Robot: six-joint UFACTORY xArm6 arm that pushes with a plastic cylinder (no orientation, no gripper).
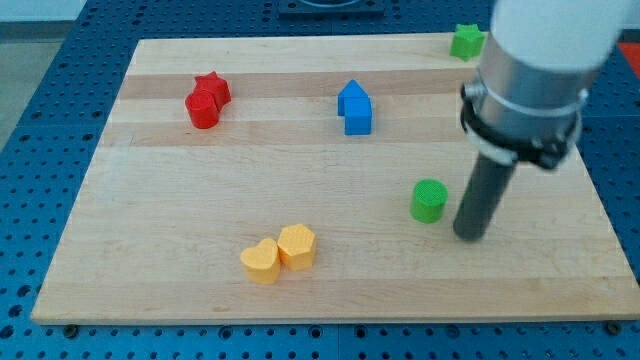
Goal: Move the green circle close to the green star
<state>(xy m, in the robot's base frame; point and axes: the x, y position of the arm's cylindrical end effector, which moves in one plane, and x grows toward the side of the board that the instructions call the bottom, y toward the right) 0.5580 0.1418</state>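
Note:
The green circle (429, 200) sits right of the board's middle. The green star (466, 41) lies at the view's top right corner of the board, far above the circle. My tip (470, 234) rests on the board just right of and slightly below the green circle, a small gap apart from it. The arm's white and grey body rises from it toward the view's top right.
A red star (213, 88) and a red cylinder (202, 109) touch at the upper left. Two blue blocks (354, 107) stand together at upper centre. A yellow heart (261, 261) and a yellow hexagon (297, 245) touch at the lower centre. The wooden board (150, 200) lies on a blue pegboard.

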